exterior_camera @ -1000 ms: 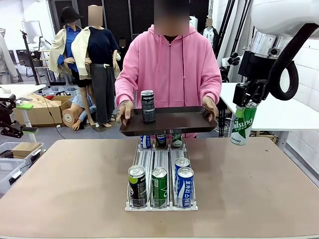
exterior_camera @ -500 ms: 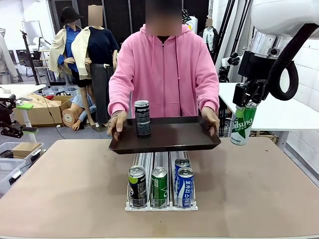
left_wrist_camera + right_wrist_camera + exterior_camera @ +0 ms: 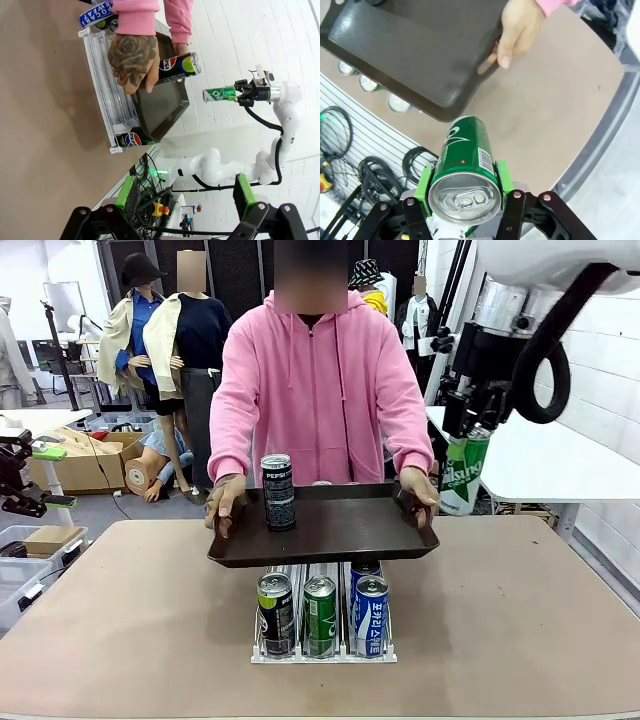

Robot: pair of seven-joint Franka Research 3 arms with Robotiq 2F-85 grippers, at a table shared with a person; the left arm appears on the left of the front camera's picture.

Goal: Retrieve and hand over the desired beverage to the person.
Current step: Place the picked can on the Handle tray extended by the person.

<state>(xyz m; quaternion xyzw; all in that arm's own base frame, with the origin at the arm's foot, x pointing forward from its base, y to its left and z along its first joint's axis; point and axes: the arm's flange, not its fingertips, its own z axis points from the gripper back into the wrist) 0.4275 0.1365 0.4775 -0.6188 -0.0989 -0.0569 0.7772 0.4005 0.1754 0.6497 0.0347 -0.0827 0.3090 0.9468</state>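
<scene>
The person (image 3: 318, 390) in a pink hooded sweatshirt stands across the table and holds a dark tray (image 3: 345, 527) by both ends, above the can rack. A black Pepsi can (image 3: 278, 492) stands on the tray's left part. My right gripper (image 3: 468, 435) is shut on a green cider can (image 3: 461, 476), which hangs in the air just right of the tray's right end. In the right wrist view the green can (image 3: 467, 165) sits between the green pads, with the tray (image 3: 415, 55) and the person's hand (image 3: 519, 27) beyond it. My left gripper (image 3: 185, 200) is open, with nothing between its fingers.
A clear can rack (image 3: 322, 652) on the brown table (image 3: 520, 620) holds a dark can (image 3: 275, 612), a green can (image 3: 320, 615) and blue cans (image 3: 371, 615) at its front. A white table (image 3: 565, 465) stands at the right.
The person has brought the tray lower and closer, out over the rack. My right arm has carried the green can up and to the left, toward the tray's right end.
</scene>
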